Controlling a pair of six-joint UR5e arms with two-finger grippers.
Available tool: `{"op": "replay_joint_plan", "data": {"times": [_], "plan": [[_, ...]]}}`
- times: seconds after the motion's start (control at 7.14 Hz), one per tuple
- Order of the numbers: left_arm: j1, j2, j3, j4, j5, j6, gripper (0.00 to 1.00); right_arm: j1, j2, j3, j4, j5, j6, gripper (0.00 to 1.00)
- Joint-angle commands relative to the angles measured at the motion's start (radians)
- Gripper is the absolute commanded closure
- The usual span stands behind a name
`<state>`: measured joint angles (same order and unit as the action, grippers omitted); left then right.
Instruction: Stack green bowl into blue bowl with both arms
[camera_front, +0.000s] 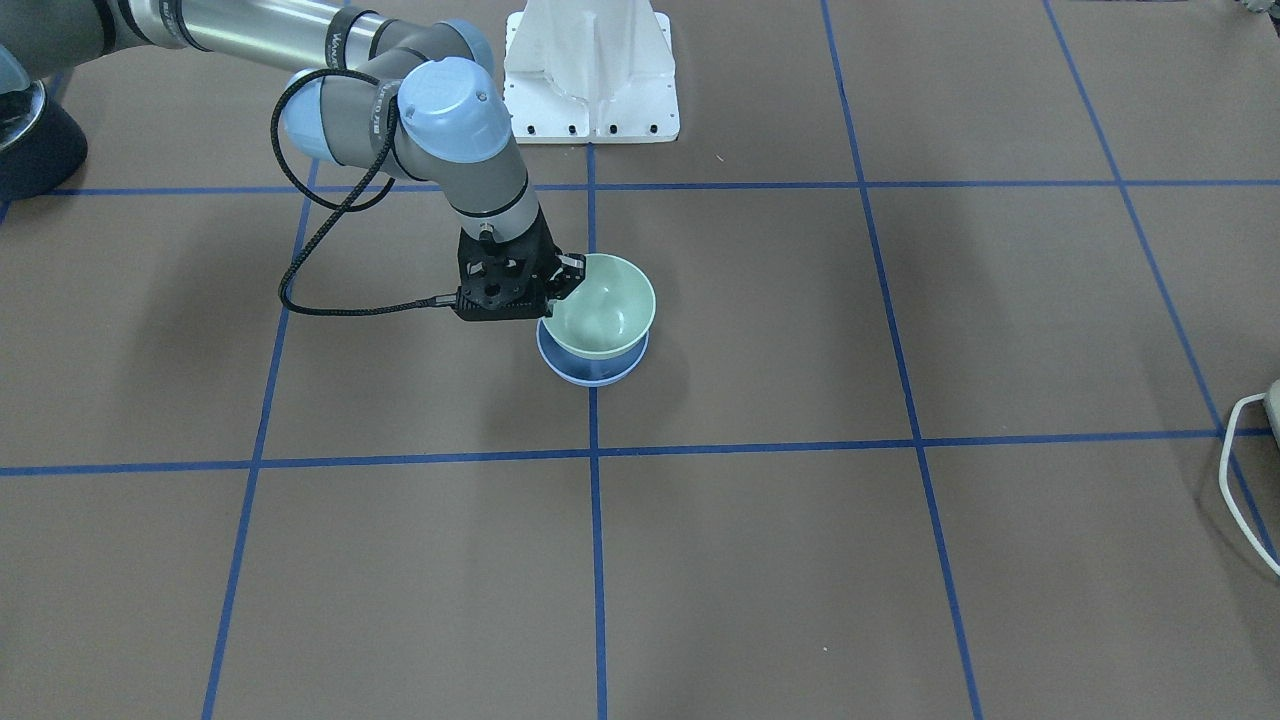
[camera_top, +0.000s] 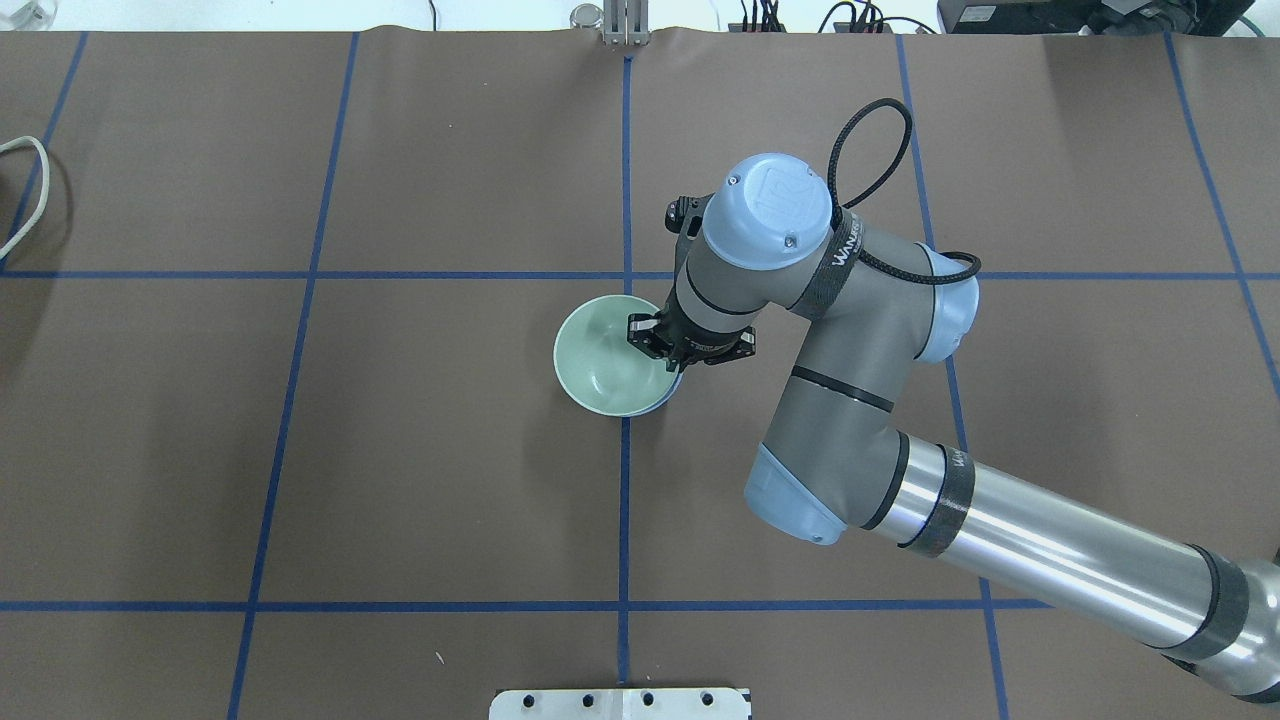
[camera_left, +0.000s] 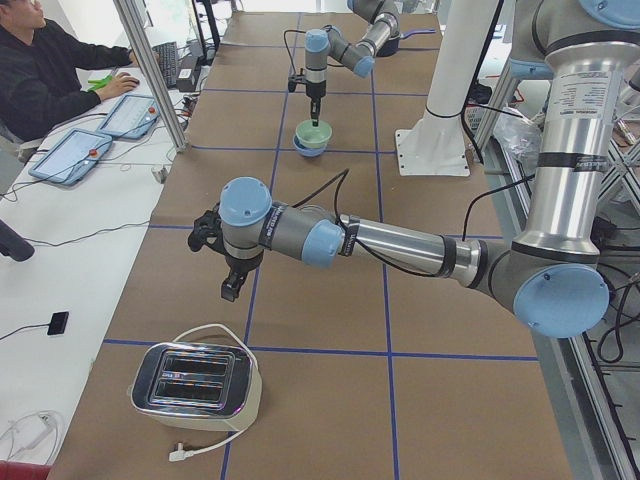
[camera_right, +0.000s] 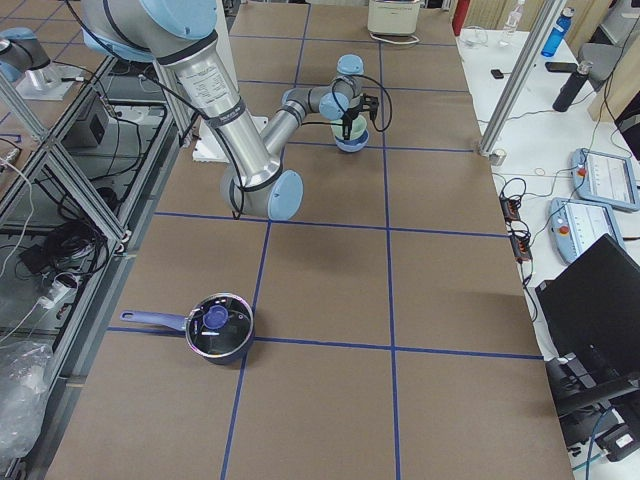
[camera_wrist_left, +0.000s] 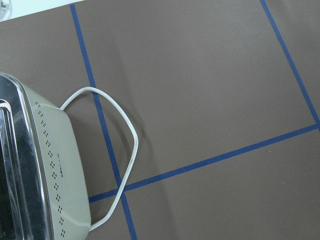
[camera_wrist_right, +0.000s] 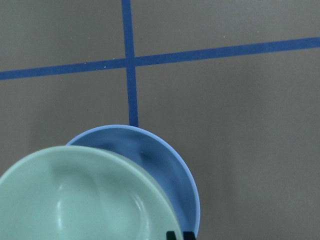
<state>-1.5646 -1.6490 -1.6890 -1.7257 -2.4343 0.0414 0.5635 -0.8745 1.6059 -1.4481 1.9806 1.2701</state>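
The green bowl is held tilted above the blue bowl near the table's middle, on a blue tape line. My right gripper is shut on the green bowl's rim on the right side in the overhead view. In the overhead view the right gripper grips the green bowl, and only a sliver of the blue bowl shows. The right wrist view shows the green bowl overlapping the blue bowl. My left gripper hangs above the table far from the bowls; I cannot tell whether it is open or shut.
A toaster with a white cable stands at the table's left end under my left arm. A white pedestal stands behind the bowls. A blue pot sits at the right end. An operator sits across the table.
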Motion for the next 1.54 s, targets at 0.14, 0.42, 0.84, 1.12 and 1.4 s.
{"op": "replay_joint_plan", "data": {"times": [0.14, 0.42, 0.84, 1.12, 1.4], "plan": [[0.0, 0.001, 0.0, 0.0, 0.0, 0.0, 0.02, 0.001, -0.001, -0.03, 0.051, -0.003, 0.0, 1.0], [0.0, 0.003, 0.0, 0.0, 0.0, 0.0, 0.02, 0.01, -0.001, -0.034, 0.051, -0.003, -0.008, 1.0], [0.0, 0.003, -0.001, 0.0, 0.0, 0.0, 0.02, 0.022, -0.003, -0.035, 0.049, -0.003, -0.012, 1.0], [0.0, 0.003, 0.0, 0.0, 0.0, 0.0, 0.02, 0.022, -0.001, -0.043, 0.049, -0.002, -0.012, 1.0], [0.0, 0.003, 0.002, 0.0, 0.001, 0.0, 0.02, 0.013, -0.001, -0.043, 0.051, -0.003, -0.009, 1.0]]}}
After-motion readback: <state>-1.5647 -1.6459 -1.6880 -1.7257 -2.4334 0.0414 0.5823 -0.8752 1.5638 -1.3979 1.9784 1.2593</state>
